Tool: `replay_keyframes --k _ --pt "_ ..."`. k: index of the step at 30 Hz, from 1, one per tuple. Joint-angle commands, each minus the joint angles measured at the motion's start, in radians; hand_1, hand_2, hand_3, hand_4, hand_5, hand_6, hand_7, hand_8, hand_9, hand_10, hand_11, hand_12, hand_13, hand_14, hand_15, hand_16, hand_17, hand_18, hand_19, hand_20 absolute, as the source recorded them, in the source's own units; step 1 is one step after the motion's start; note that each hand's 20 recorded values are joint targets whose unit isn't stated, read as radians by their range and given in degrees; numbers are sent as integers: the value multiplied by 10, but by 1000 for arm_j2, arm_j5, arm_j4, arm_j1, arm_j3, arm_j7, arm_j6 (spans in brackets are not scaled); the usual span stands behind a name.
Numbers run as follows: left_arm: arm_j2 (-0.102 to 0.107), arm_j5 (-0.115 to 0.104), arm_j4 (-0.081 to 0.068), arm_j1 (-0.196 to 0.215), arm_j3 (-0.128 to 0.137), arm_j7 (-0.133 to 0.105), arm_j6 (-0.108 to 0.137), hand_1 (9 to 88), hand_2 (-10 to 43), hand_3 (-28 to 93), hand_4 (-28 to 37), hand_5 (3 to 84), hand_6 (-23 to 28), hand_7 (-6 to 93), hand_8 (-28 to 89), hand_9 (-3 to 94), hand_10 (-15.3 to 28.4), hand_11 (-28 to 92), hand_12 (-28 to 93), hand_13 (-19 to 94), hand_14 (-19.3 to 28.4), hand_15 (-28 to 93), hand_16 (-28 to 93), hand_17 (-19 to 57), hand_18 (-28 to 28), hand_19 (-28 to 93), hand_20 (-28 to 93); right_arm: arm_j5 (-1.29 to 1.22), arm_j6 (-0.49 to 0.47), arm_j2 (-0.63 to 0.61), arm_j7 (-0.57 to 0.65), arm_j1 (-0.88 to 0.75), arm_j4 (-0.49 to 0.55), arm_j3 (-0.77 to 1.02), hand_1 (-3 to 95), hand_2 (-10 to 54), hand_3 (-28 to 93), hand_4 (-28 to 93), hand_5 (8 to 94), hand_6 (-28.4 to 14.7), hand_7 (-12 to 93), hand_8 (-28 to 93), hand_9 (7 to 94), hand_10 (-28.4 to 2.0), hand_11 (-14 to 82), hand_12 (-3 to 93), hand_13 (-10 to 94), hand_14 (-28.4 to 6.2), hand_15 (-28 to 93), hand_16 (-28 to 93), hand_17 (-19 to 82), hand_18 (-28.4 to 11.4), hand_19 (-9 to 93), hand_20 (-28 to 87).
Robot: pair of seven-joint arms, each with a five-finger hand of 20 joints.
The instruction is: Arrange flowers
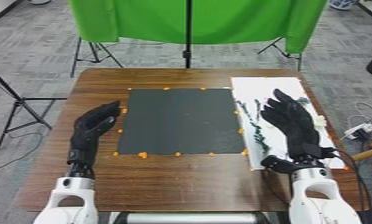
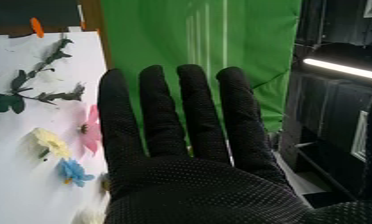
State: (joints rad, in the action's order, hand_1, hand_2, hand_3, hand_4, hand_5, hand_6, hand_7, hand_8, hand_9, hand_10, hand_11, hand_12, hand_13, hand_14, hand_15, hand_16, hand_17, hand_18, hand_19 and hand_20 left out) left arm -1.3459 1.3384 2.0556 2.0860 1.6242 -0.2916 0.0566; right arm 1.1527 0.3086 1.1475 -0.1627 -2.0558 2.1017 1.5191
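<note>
Flowers [image 2: 89,131] lie on the white sheet [image 1: 258,90] at the right of the brown table [image 1: 182,182]: a pink one, with a yellow one [image 2: 51,142] and a blue one [image 2: 75,171] near it. Dark green sprigs [image 1: 260,137] lie along the sheet's left part, and a pale flower [image 1: 320,121] is at its right edge. The right hand [image 1: 294,122] is over the sheet, open, its fingers straight and slightly apart, with nothing in hold; it blocks part of the sheet from the head view. Well left of the sheet, the left hand [image 1: 94,122] is over the table, loosely open and holding nothing. Just left of the sheet is a dark mat [image 1: 178,120], with small orange tabs [image 1: 143,155] around it. Beyond the sheet and the table hangs a green cloth [image 1: 138,20], with a thin black pole [image 1: 188,54] before it.

The mat is flat, matt and rectangular; the sheet is smooth. Wood grain streaks the table. The flowers have broad, soft-looking petals, the sprigs thin stems and rounded leaves. Fine pale dots cover the right glove's black fabric.
</note>
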Motion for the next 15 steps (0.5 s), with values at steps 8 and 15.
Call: replay_keyframes --k 8,15 --pt "-4 3 -1 4 -4 10 15 335 -82 638 -141 519 -12 157 -73 473 122 186 153 342 161 225 27 18 144 74 203 213 144 -16 62 3 25 -35 211 -95 706 -277 403 -24 122 -78 440 -138 52 152 370 -151 114 177 218 -205 192 265" --pt "0 -4 10 23 4 21 33 335 -82 640 -142 518 -10 156 -72 472 121 185 152 343 160 227 28 18 144 74 204 1119 386 -159 339 43 -39 -112 323 -95 667 -276 563 -8 186 -100 659 -139 144 164 687 -109 240 218 446 -141 507 475"
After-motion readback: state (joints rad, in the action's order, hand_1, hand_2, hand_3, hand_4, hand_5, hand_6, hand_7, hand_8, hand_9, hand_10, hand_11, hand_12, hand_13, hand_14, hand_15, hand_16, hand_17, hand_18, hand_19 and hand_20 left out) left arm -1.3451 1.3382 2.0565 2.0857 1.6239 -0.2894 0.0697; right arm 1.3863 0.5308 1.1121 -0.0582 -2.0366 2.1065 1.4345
